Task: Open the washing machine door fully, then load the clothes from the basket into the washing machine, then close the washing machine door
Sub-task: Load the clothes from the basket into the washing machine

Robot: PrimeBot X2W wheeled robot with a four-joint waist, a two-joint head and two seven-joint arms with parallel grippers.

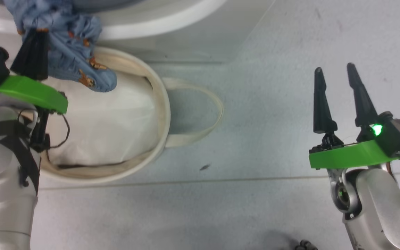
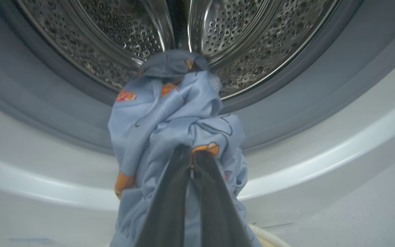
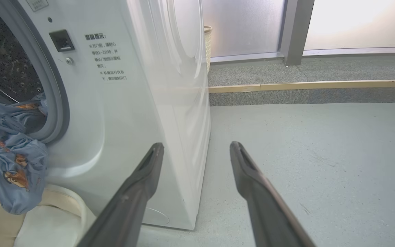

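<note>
My left gripper [image 1: 35,36] is shut on the clothes [image 1: 71,45], a blue garment with orange figures, held above the basket [image 1: 161,104]. In the left wrist view the gripper [image 2: 192,154] pinches the bunched clothes [image 2: 170,113] just in front of the washing machine's steel drum [image 2: 115,37]. In the right wrist view the clothes [image 3: 9,154] drape from the drum's mouth over the grey seal [image 3: 58,113] and hang above the basket [image 3: 63,206]. My right gripper [image 1: 335,73] stands open and empty over the floor, beside the washing machine [image 3: 132,103]. The washing machine door is out of view.
A white liner cloth [image 1: 99,118] fills the basket, and one loop handle [image 1: 214,111] lies on the floor to its right. The grey floor [image 3: 321,154] runs right of the machine to a raised step [image 3: 303,85] and frosted glass panels [image 3: 245,27].
</note>
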